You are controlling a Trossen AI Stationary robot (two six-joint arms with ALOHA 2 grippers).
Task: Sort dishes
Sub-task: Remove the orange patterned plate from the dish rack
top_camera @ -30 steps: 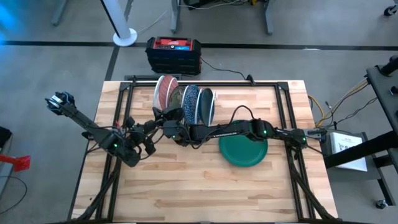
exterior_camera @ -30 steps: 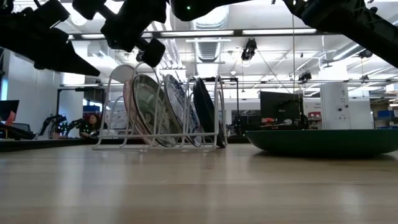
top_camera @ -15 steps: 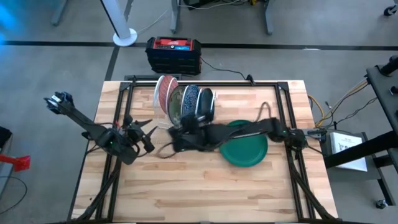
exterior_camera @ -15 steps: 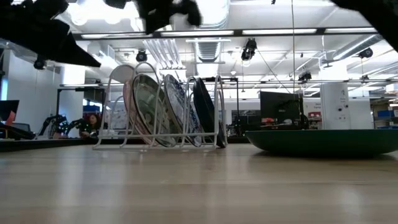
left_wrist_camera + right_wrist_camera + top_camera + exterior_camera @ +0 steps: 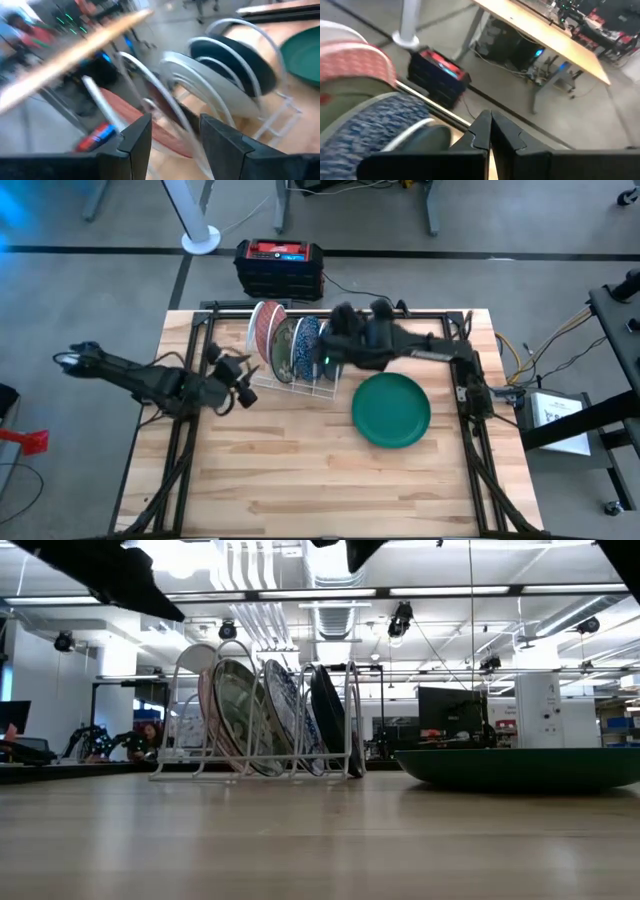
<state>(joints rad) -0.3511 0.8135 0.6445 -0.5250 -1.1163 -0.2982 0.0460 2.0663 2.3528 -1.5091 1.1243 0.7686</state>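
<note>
Several dishes stand on edge in the slots of a white wire rack (image 5: pixel 300 385) at the table's far middle: a red-pink patterned one (image 5: pixel 266 325), a greyish one (image 5: pixel 287 340), a blue speckled one (image 5: pixel 307 345) and a dark one (image 5: pixel 328 715). A plain green plate (image 5: pixel 390 409) lies flat on the table, right of the rack. My left gripper (image 5: pixel 245 383) hangs open just left of the rack, its fingers (image 5: pixel 136 140) pointing at the plates with nothing between them. My right gripper (image 5: pixel 490 127) is shut and empty, raised above the rack's right end (image 5: pixel 338 320).
A black box with a red top (image 5: pixel 278 265) and a white pole's round base (image 5: pixel 200 240) stand on the floor beyond the far edge. Bare wooden table (image 5: pixel 300 480) stretches along the near side.
My right gripper, shut throughout, has drawn back from the rack's near left side, risen and swung over the rack toward the far edge, turning as it went. My left gripper has risen and moved a little toward the rack. The plates have stayed put.
</note>
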